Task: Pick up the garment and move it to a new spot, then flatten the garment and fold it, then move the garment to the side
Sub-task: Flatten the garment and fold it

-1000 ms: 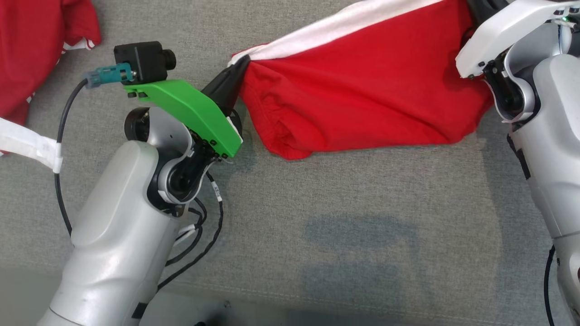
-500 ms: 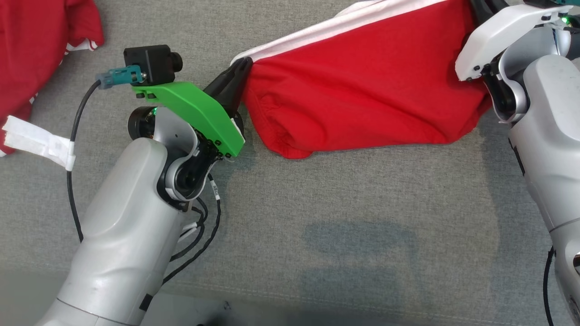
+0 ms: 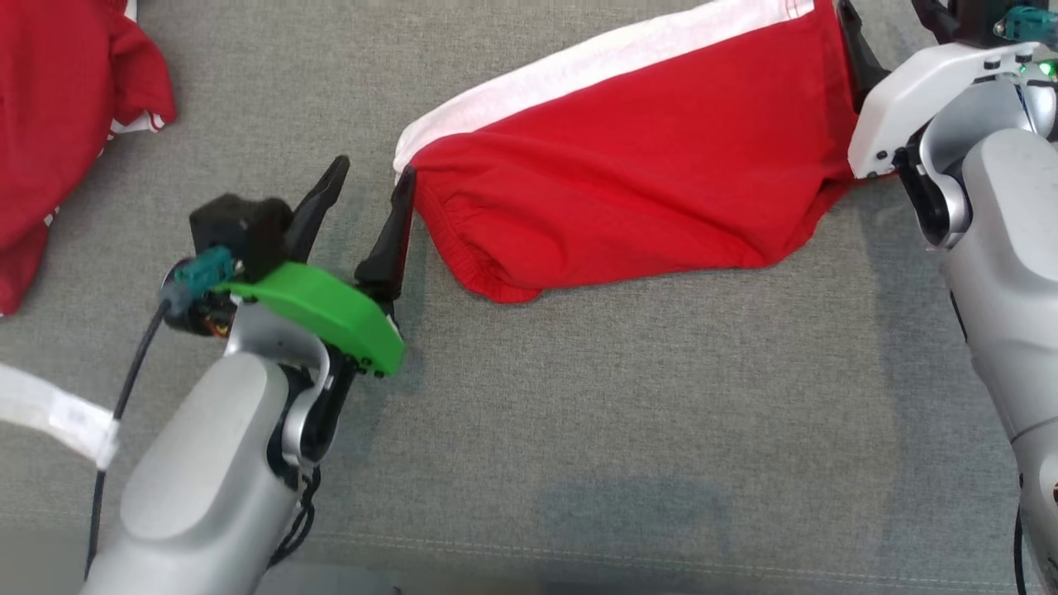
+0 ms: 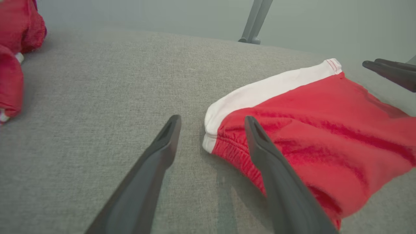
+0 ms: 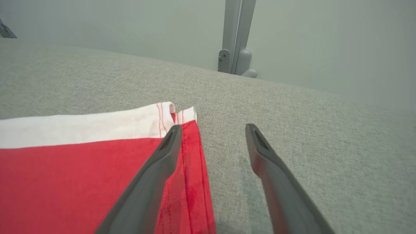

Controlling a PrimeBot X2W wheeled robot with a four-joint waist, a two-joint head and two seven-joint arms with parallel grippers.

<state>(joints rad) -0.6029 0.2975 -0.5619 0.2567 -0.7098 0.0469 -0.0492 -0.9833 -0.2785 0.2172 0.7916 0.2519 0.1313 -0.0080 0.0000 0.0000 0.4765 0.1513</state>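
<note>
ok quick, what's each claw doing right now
Left claw: open, holding nothing, beside the elastic end of the red garment.
Right claw: open, holding nothing, one finger over the red garment's hemmed end.

Red garment (image 3: pixel 645 190) with white side stripe — lying folded on grey fabric

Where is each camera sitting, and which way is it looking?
Head view: on the robot's head, looking down at the grey fabric surface and red garment; the left gripper, left forearm and right forearm show.
Left wrist view: on the left wrist, looking along that open gripper at the garment's elastic end.
Right wrist view: on the right wrist, looking along the open right gripper at the garment's hemmed corner.
Shared: both wrist views show the garment's white band and a grey post beyond the surface.
</note>
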